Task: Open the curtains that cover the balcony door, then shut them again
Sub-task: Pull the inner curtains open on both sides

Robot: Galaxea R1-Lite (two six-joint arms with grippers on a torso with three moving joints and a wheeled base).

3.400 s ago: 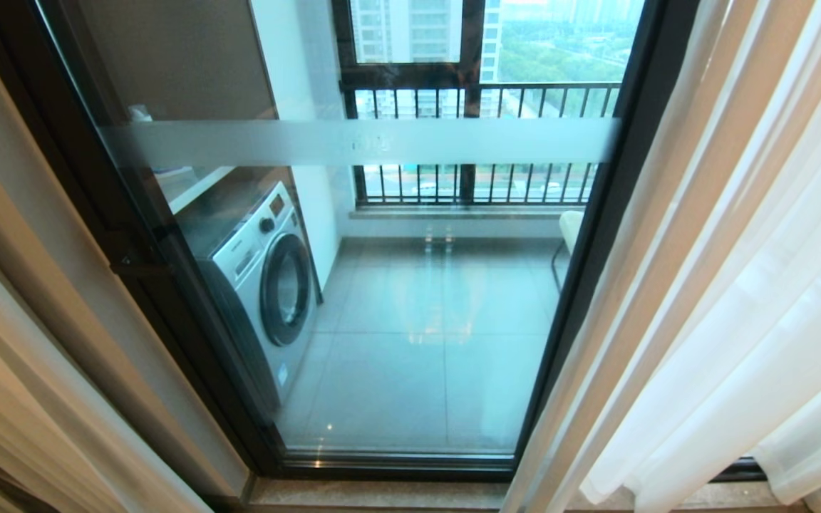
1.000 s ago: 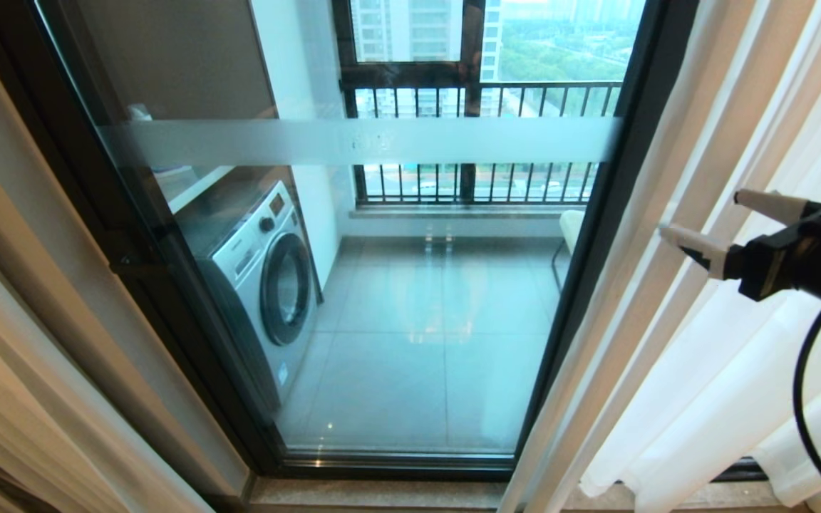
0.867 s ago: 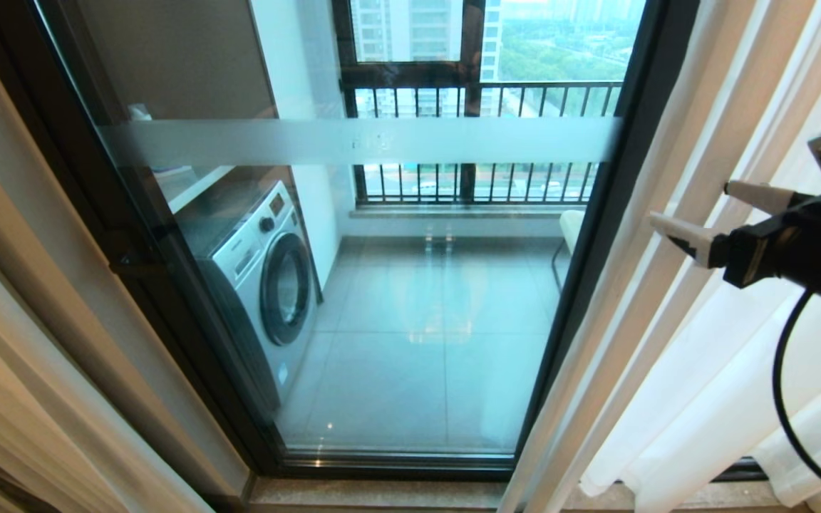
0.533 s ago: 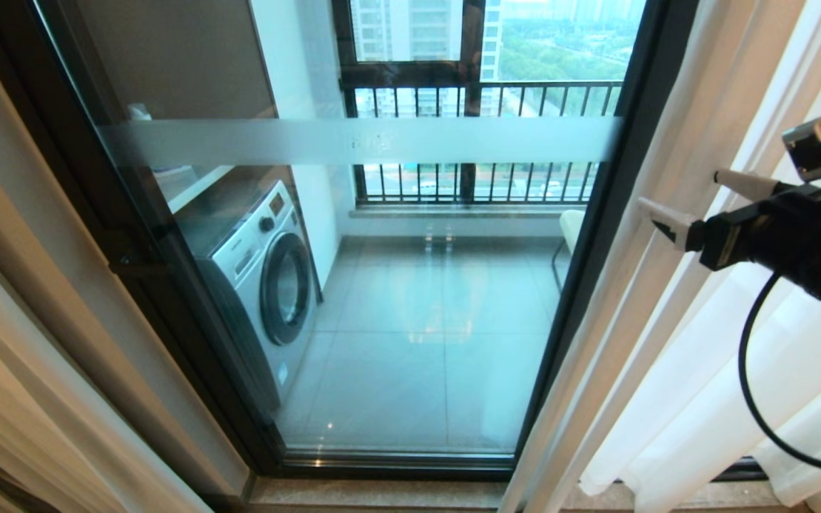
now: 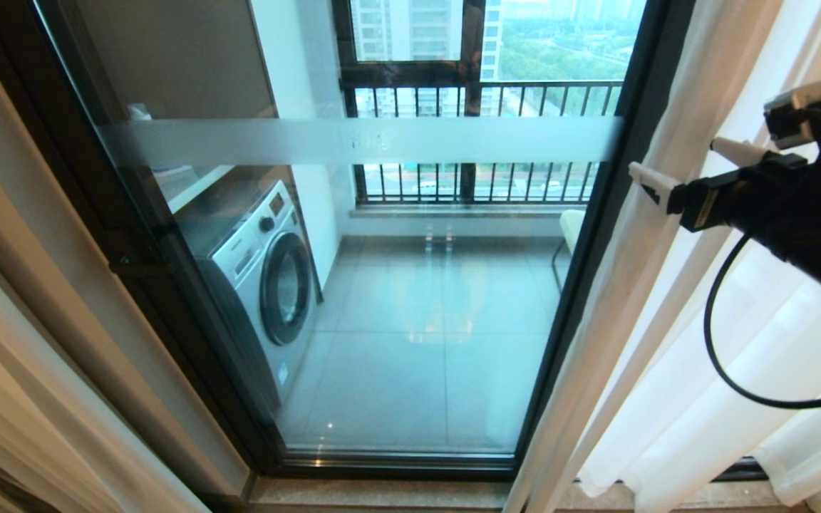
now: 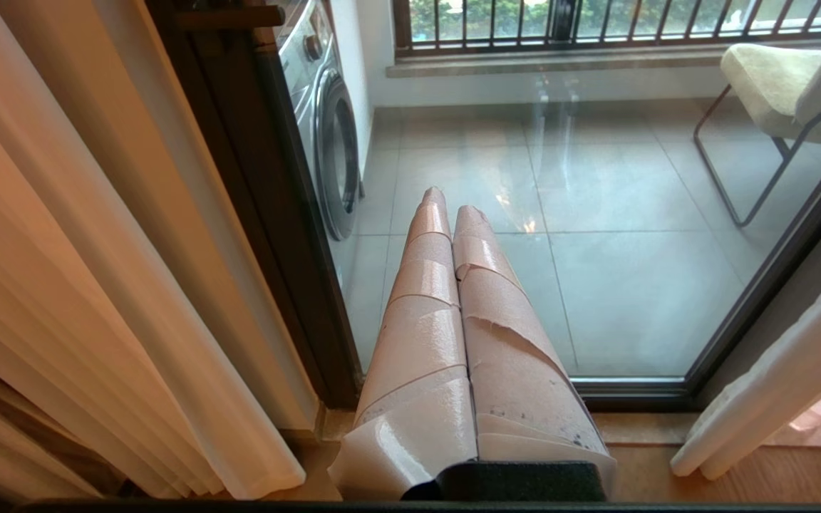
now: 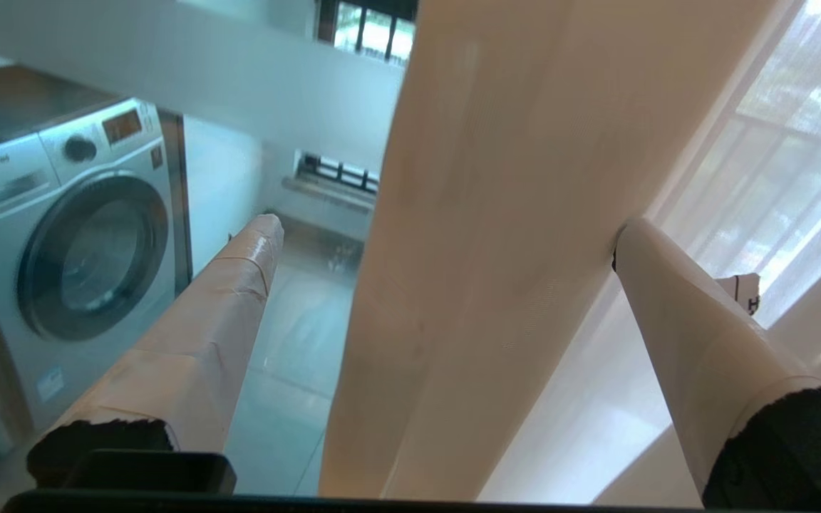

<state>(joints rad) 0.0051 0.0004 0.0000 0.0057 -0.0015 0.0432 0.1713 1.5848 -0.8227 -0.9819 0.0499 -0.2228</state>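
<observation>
Fingers (image 5: 656, 184) ×2 apart, astride 1 drape fold (image 7: 482, 214)

The curtains (image 5: 681, 342) hang right of the balcony door (image 5: 396, 299); behind its glass, a washing machine (image 5: 261, 278) stands left.

Daylight floods in through the balcony door (image 5: 410, 285), and I see soft reflections on the balcony floor tiles (image 5: 417, 342) beyond my right gripper (image 5: 688, 167). The curtains (image 5: 738, 342) behind it glow, backlit. Wrist-view edges look smeared, the washing machine (image 7: 61, 242) slightly blurred.
</observation>
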